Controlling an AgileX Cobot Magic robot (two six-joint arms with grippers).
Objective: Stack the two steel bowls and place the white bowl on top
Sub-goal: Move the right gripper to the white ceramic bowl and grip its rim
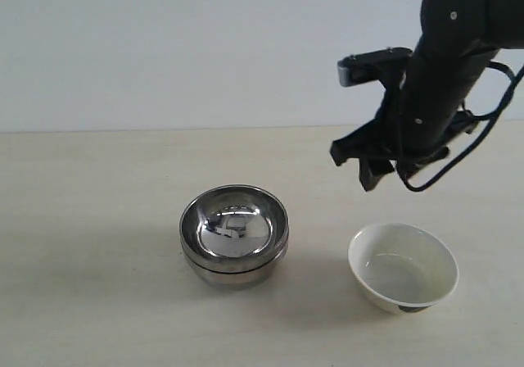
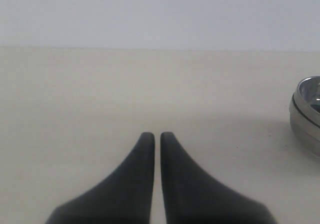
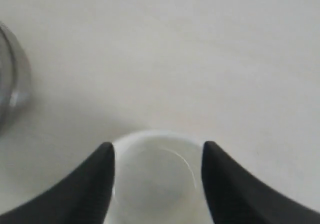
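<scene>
One pale desk (image 1: 82,219) carries the two steel bowls (image 1: 234,234), nested at its middle, and the white bowl (image 1: 403,266) toward its right near corner. I see my right pincer (image 3: 157,146) spread apart above that bowl, my left pincer (image 2: 157,136) pressed together, empty.

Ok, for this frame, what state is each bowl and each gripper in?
steel bowls: nested one inside the other, upright on the table, top one empty.
white bowl: upright, empty, standing alone, apart from the steel bowls.
right gripper: open, above the white bowl, holding nothing.
left gripper: shut, holding nothing, clear of the steel bowls.
</scene>
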